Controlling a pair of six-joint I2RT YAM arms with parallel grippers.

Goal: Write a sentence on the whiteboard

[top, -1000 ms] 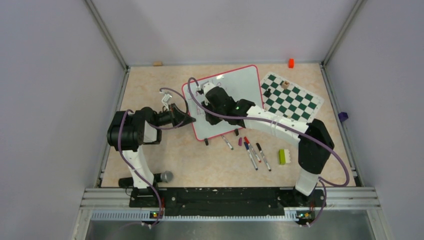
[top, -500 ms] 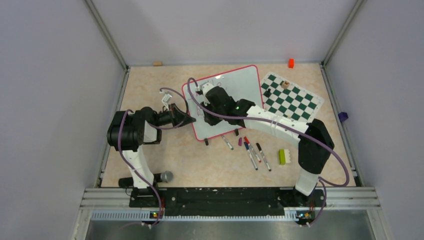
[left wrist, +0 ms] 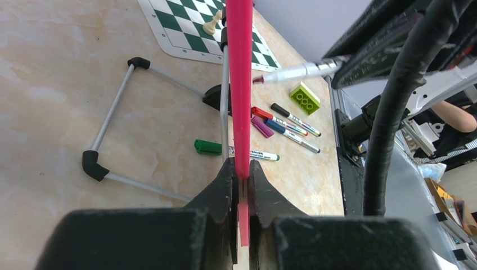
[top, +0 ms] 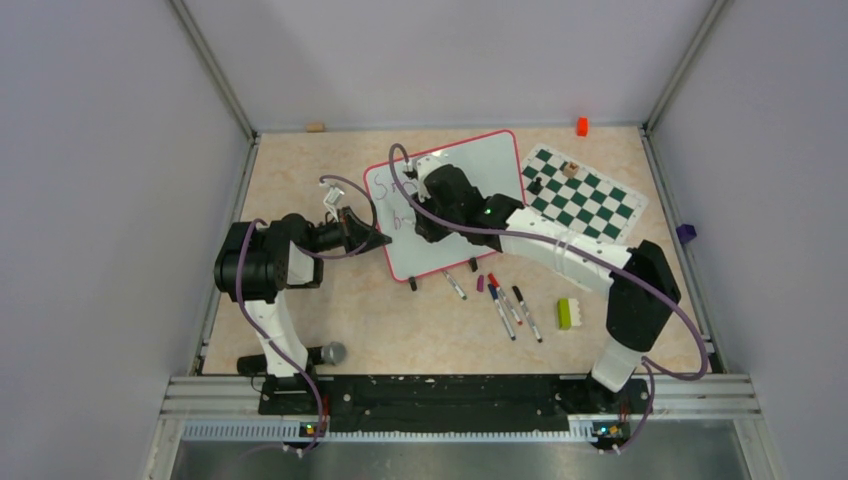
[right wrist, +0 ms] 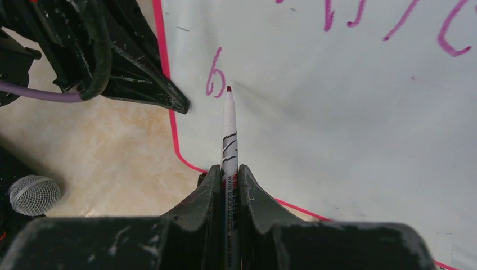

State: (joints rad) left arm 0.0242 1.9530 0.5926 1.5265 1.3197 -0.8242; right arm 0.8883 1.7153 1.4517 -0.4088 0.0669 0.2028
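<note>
Right wrist: the right gripper [right wrist: 228, 175], clamped on a marker [right wrist: 229, 126], aims it along the 6-to-12 line at the whiteboard [right wrist: 349, 146]. The tip stands just at 4 o'clock of a "b", the last letter of the purple sentence [right wrist: 212, 70]; contact cannot be told. Blank board lies toward 3 o'clock.

Left wrist: the left gripper [left wrist: 242, 169] pinches the board's red rim, seen edge-on from 6 to 12. The marker points in from 3 o'clock.

Top external: the board lies mid-table, long axis roughly 8 to 2. The right arm, reaching from 4 o'clock, is nearer the writing.
</note>
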